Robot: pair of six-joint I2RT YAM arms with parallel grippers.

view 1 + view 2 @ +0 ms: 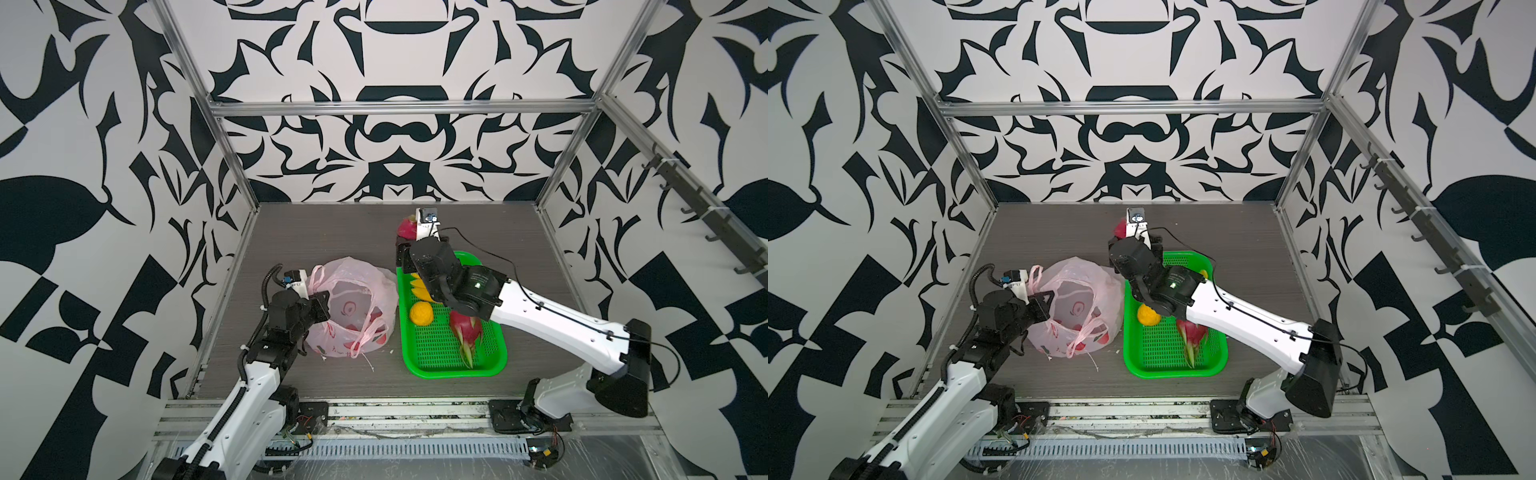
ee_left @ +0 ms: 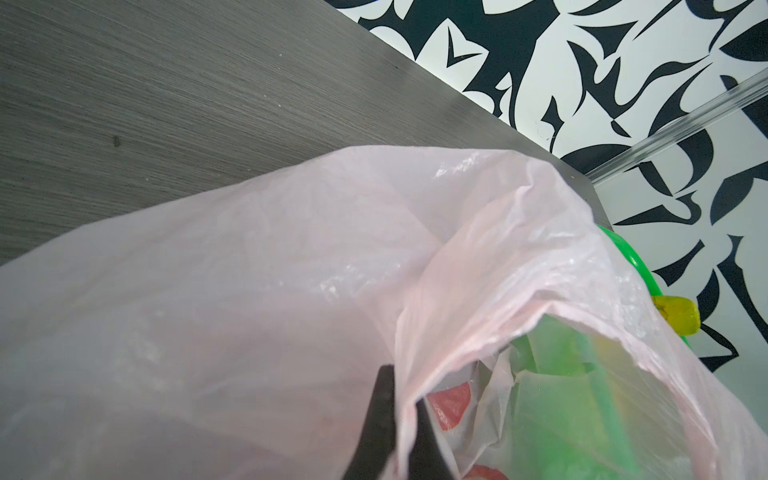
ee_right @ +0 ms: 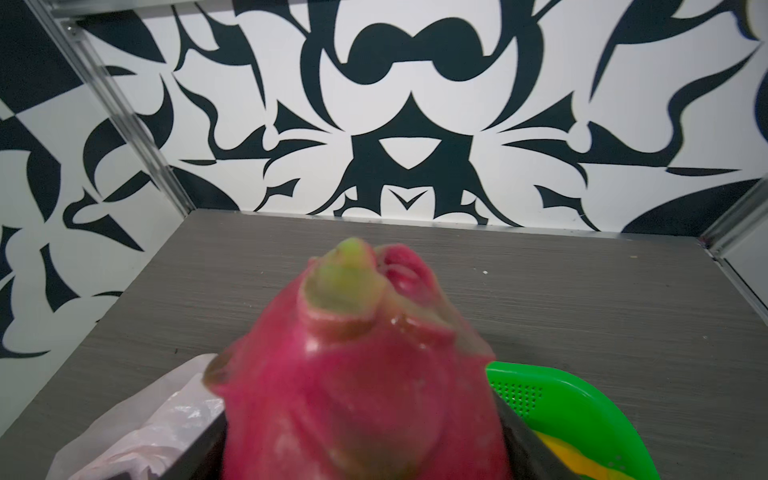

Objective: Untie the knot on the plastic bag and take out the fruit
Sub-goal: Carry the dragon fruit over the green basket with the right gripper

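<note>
**Fig.** We found the left fingers [image 2: 374,436] clenched on the rim of the untied plastic bag [image 1: 357,282], propping its mouth open on the worktop [image 1: 316,232]. The right fingers [image 3: 523,440] grasped a dragon fruit [image 3: 357,395] raised beside the green basket [image 1: 457,353], presumably to join the bananas [image 1: 419,286], orange [image 1: 421,312] and second dragon fruit [image 1: 465,328].

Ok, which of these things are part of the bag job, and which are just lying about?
Job: plastic bag, rim pinched in shut left claw; dragon fruit held in right claw; bananas, orange and second dragon fruit, already in the green basket.
Lying about: white scrap on the table by the bag; wall-mounted hook rail.
</note>
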